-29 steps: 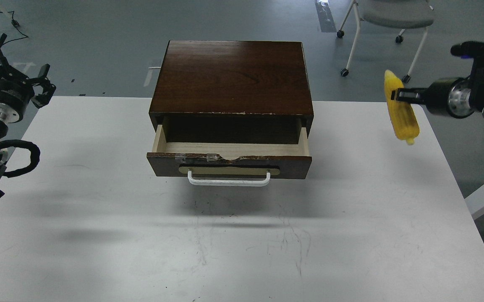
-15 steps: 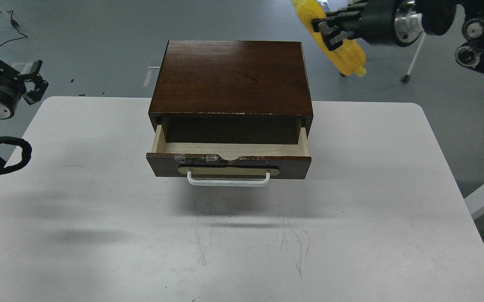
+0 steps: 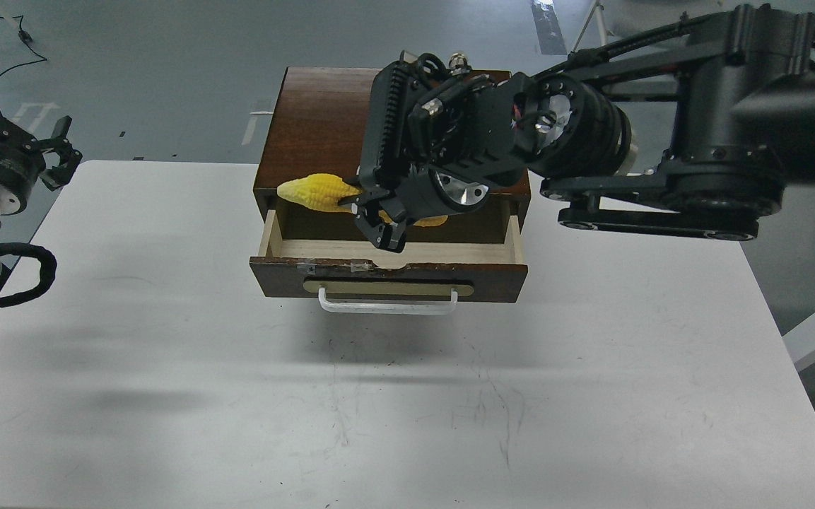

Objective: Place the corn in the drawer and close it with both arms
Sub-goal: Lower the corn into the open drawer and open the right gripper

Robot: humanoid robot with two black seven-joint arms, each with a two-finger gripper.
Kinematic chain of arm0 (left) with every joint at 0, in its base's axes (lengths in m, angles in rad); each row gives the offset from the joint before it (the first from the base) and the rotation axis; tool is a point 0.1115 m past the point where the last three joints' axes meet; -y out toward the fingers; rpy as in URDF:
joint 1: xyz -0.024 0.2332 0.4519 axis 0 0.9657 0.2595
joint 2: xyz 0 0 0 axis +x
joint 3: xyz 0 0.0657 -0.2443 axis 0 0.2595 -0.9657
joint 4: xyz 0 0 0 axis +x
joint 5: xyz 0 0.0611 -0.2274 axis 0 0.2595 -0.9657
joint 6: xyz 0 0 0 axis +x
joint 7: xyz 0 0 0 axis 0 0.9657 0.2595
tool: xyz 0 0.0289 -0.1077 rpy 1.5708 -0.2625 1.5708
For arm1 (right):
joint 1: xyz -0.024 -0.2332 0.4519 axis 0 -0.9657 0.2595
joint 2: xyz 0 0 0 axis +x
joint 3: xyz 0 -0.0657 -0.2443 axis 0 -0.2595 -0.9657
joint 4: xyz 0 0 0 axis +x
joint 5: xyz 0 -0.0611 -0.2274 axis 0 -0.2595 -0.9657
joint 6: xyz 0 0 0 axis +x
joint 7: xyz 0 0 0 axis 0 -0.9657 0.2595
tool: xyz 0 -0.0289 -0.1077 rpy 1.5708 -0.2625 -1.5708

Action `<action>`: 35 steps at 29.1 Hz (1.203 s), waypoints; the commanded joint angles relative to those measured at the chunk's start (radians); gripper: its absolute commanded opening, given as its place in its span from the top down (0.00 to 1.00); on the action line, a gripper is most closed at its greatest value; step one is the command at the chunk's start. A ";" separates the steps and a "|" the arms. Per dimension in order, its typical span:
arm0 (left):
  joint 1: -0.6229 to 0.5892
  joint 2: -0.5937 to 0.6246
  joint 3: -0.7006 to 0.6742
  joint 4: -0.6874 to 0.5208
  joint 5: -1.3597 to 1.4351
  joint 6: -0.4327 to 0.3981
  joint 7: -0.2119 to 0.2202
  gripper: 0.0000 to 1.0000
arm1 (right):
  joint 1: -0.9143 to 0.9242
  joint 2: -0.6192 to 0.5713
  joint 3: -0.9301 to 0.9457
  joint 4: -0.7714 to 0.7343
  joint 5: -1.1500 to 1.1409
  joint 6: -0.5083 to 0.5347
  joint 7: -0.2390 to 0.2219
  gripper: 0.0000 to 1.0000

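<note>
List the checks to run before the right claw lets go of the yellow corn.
1. Dark-brown wooden drawer pulled open: ok.
2. Bumpy yellow toy corn cob gripped by right claw: ok.
3. Corn above the opening: ok, it seems so.
4. Corn low enough inside: cannot tell.
5. Left claw away from the drawer, at the white table's left edge: ok.
6. White bar handle unobstructed: ok.

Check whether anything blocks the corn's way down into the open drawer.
Nothing visible does. The right gripper holds the corn lengthwise over the open drawer, whose pale interior shows no objects.
</note>
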 commanded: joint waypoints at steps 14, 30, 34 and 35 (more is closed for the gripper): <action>0.030 0.010 0.001 0.005 0.000 0.000 0.002 0.02 | -0.077 0.022 -0.005 -0.038 -0.036 -0.011 0.004 0.53; 0.029 0.021 0.000 0.002 0.000 0.000 -0.006 0.02 | -0.093 0.017 0.174 -0.192 0.170 -0.005 0.004 0.05; 0.016 0.038 -0.006 0.002 0.000 0.000 0.001 0.02 | -0.065 0.014 0.229 -0.289 0.264 -0.006 0.005 0.04; 0.010 0.047 -0.008 0.002 0.000 0.000 0.008 0.02 | -0.067 0.011 0.268 -0.321 0.298 -0.006 0.005 0.04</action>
